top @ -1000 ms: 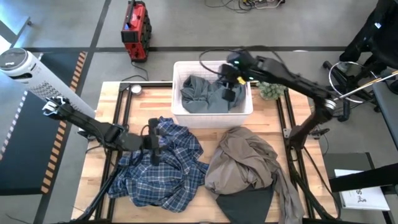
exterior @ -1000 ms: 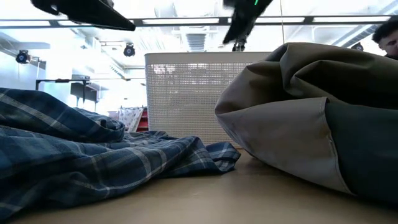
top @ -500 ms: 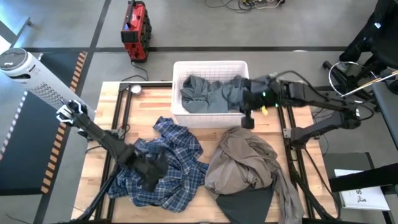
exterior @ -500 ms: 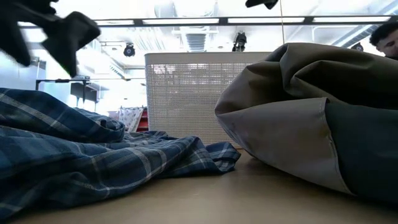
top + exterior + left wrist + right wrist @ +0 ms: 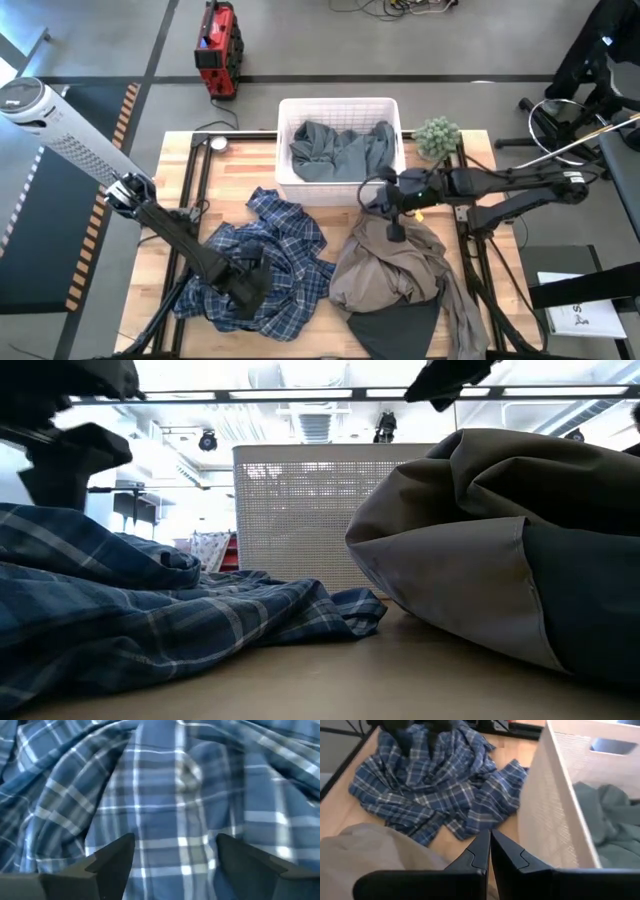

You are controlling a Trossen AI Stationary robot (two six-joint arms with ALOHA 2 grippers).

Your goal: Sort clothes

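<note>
My left jaws [image 5: 175,865] gape wide over the crumpled blue-white plaid shirt [image 5: 165,785]; my right jaws [image 5: 489,852] are clenched empty above the soft taupe garment [image 5: 395,262].

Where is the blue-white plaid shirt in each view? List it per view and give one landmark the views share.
High view: blue-white plaid shirt on the table's left half, under the left gripper.
Low view: crumpled across the left foreground.
Left wrist view: fills the picture beyond the open fingers.
Right wrist view: beyond the shut right gripper, beside the bin.
Shared landmark: the white bin, also in the low view; not in the left wrist view.
</note>
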